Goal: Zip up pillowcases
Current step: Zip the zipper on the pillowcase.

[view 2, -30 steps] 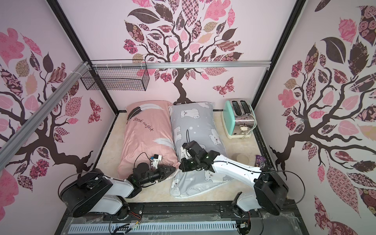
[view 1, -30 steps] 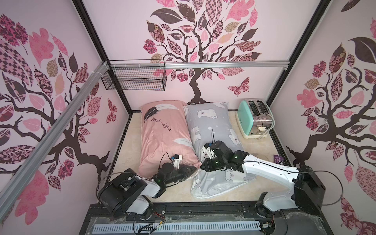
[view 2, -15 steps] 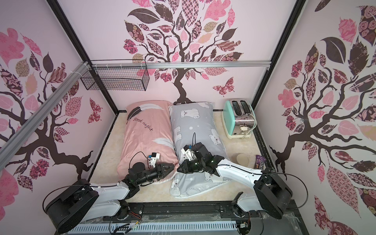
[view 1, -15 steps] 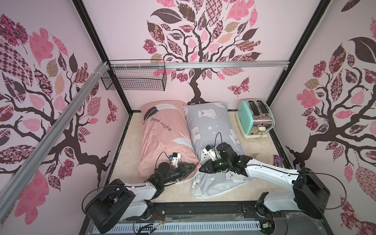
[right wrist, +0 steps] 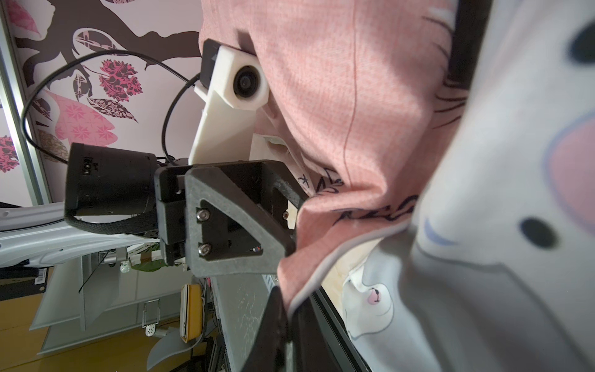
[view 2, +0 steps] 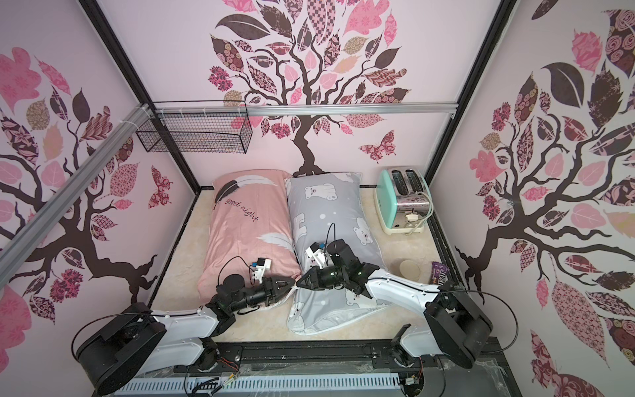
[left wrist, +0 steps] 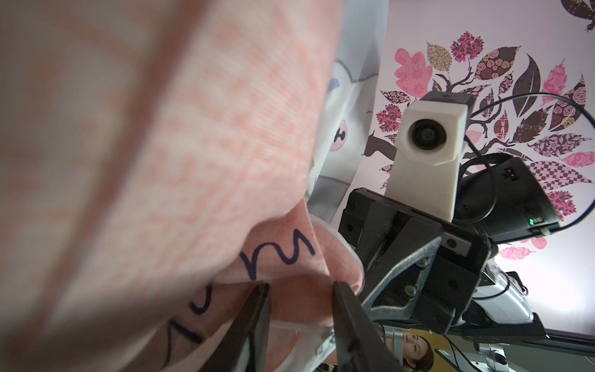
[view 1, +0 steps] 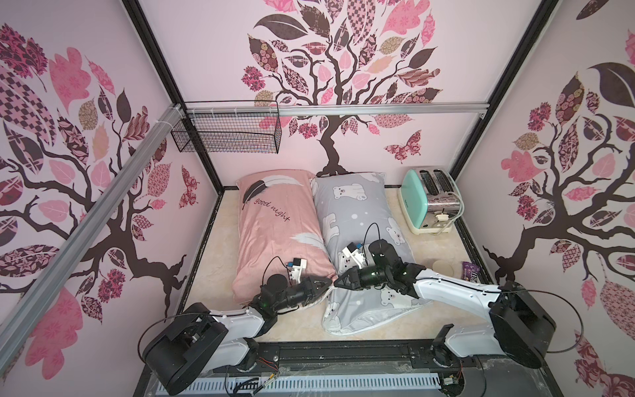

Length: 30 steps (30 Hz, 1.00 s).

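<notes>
While both pillows lie side by side on the beige table (view 1: 220, 275) in the middle of both top views, the pink pillow (view 1: 278, 220) sits to the left. The grey pillow (view 1: 357, 213) touches it along its long side on the right, and its near end looks unzipped toward the bottom of the frame. Work is on the pink one's near right corner, where the two arms meet tip to tip just below centre. The right gripper (right wrist: 288, 309) has its jaws pressed together on the pink hem, low in the right wrist view, and looks to be anchoring that corner. The left gripper (left wrist: 301, 286) has its jaws partly spread, with a fold of pink cloth between them but not squeezed. A pale zip line (left wrist: 286, 327) runs just beneath that fold; the slider I cannot make out. To do this well, I judge the right should hold the hem taut. The left should find the slider before closing, pinch the tab alone rather than loose cloth, then draw it along the seam.
</notes>
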Each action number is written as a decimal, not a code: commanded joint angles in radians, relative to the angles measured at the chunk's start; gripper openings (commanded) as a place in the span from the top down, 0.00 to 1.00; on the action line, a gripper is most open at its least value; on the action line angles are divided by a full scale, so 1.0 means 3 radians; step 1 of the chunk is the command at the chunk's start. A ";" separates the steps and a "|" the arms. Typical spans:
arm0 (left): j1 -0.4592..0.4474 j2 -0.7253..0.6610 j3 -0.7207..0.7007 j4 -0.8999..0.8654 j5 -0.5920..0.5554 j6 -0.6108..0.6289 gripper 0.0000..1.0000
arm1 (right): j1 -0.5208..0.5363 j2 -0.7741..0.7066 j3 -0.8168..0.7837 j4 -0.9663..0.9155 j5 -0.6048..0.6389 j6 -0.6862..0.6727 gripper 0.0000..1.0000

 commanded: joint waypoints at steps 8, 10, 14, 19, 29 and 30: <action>0.0000 -0.0299 0.0065 -0.0381 0.0012 0.0101 0.66 | -0.0005 0.0079 0.0014 -0.0049 0.0031 -0.0077 1.00; 0.0000 -0.0269 0.0058 -0.0424 0.0002 0.0133 0.66 | -0.0008 0.0082 0.0013 0.0024 0.0002 -0.0036 1.00; 0.0000 -0.0184 0.0054 -0.0304 0.0019 0.0104 0.66 | -0.0007 0.0097 0.0024 0.0073 -0.0029 -0.0015 1.00; 0.0000 -0.0160 0.0066 -0.0213 0.0042 0.0073 0.66 | -0.0009 0.0120 0.0029 0.0055 0.0009 -0.0029 1.00; 0.0000 -0.0214 0.0043 -0.0229 0.0062 0.0047 0.70 | -0.0013 0.0220 0.0080 0.0052 0.0062 -0.0055 1.00; 0.0000 -0.0217 0.0048 -0.0242 0.0061 0.0057 0.70 | -0.0010 0.0223 0.0086 0.0057 0.0062 -0.0055 1.00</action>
